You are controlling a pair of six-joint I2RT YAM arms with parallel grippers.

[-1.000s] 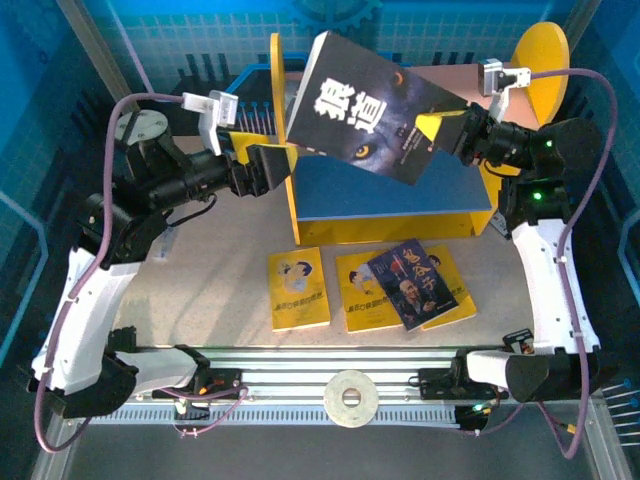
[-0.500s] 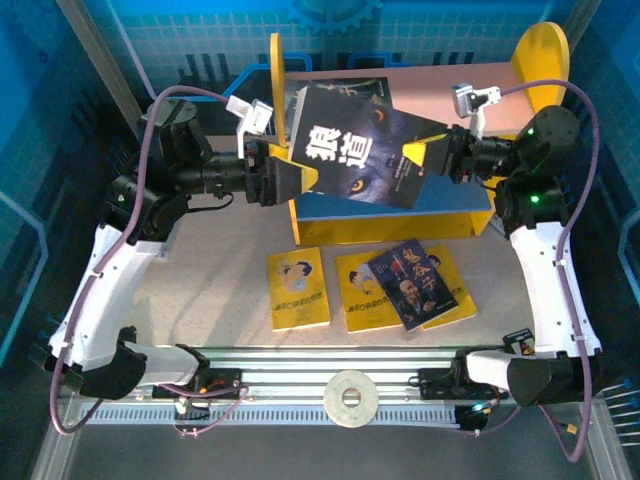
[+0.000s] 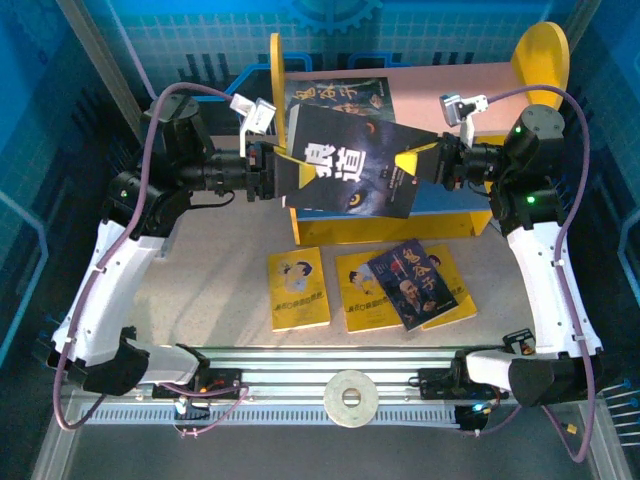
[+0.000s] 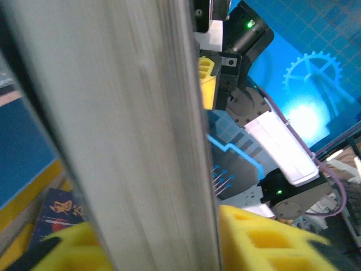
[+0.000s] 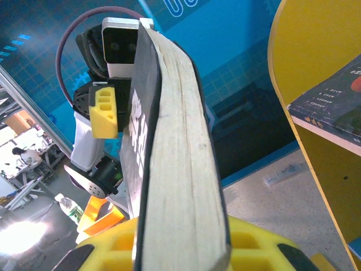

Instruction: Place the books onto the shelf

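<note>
Bearing books (image 3: 300, 290), speckled table (image 3: 220, 275); blue, seemingly gridded walls (image 3: 430, 35).

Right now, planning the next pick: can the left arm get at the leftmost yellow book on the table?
Probably not yet: the left gripper is closing on the wolf book. The yellow book itself lies uncovered.

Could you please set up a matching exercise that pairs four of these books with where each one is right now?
Books:
1. wolf book
2. portrait book
3. leftmost yellow book
4. gold-titled book

Places:
A. lying on the pink board
B. gripped by the right hand, the left hand closing on it
C. lying across other yellow books
D. flat on the table, apart from the rest

Pairs: 1-B, 2-C, 3-D, 4-A
</note>
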